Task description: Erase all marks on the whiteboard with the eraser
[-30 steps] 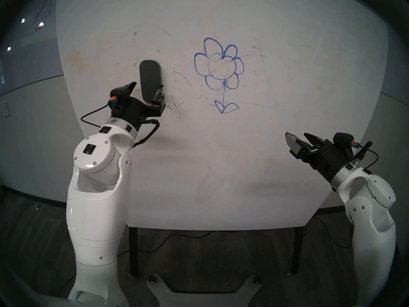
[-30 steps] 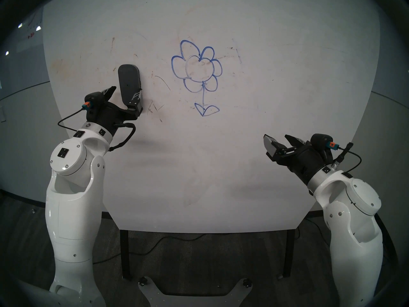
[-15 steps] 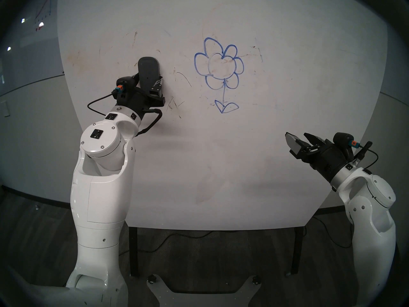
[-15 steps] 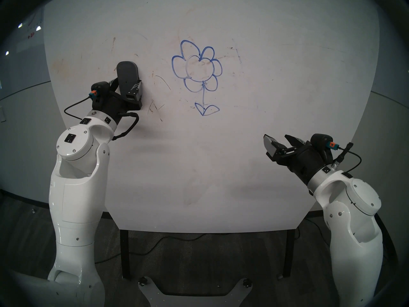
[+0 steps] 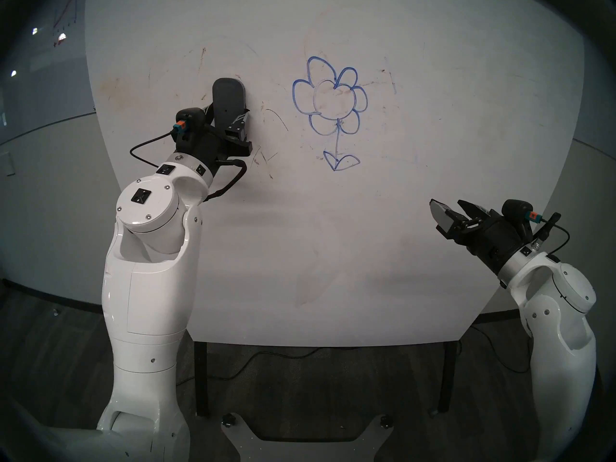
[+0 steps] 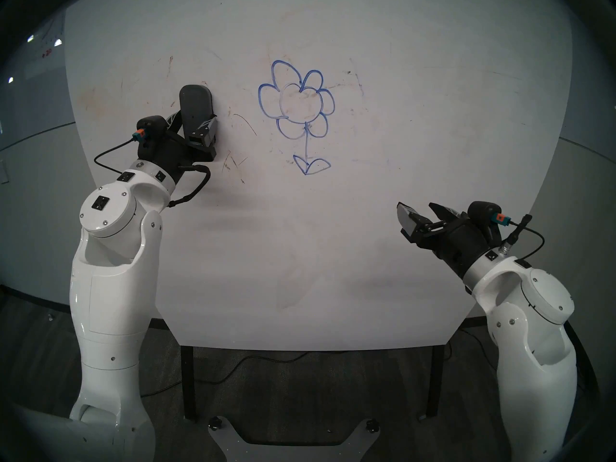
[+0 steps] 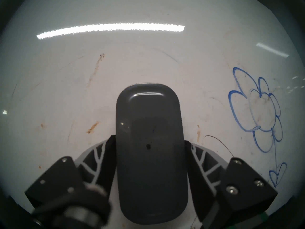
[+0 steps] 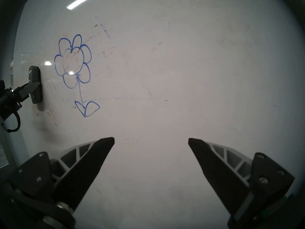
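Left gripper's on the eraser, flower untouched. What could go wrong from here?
1. The left gripper pinches only the lower half of the eraser; the free upper end may pivot or slip during a sideways wipe.
2. The flower is wider than the eraser, so one pass would likely leave blue remnants.
3. The gripper sits close to the whiteboard; its fingers may scrape it.

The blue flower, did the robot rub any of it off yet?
No, the blue flower on the whiteboard is whole: petals, stem and both leaves.
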`<state>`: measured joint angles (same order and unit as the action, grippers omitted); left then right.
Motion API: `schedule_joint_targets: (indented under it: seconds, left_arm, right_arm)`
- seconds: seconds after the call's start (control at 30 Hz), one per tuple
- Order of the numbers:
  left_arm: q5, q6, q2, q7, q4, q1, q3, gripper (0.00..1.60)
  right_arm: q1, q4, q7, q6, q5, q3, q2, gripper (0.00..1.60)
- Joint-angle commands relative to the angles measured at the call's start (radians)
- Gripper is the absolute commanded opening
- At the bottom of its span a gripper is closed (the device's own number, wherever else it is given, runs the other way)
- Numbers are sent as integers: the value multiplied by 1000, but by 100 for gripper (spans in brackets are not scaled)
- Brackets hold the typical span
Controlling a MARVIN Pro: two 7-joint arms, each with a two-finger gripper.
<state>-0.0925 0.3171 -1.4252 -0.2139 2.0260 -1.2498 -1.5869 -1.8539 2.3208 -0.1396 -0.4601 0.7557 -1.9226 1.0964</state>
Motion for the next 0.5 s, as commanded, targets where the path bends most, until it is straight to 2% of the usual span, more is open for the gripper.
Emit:
schedule_joint_targets:
  seconds: [0.0,0.4,0.43,0.47]
  left_arm:
    - [0,0,15,-38,26,11,39,0]
    - [50,4,29,-72,-15,125,118,0]
    - [50,12,36,-79,-43,167,132,0]
    - [65,-1,21,-79,-29,143,129,0]
  right_arm:
    - [3,16,-2,1,0,0,-2,160]
    - [3,15,-2,1,0,0,-2,160]
    - [3,15,-2,1,0,0,-2,160]
    - [4,15,-2,1,0,0,-2,160]
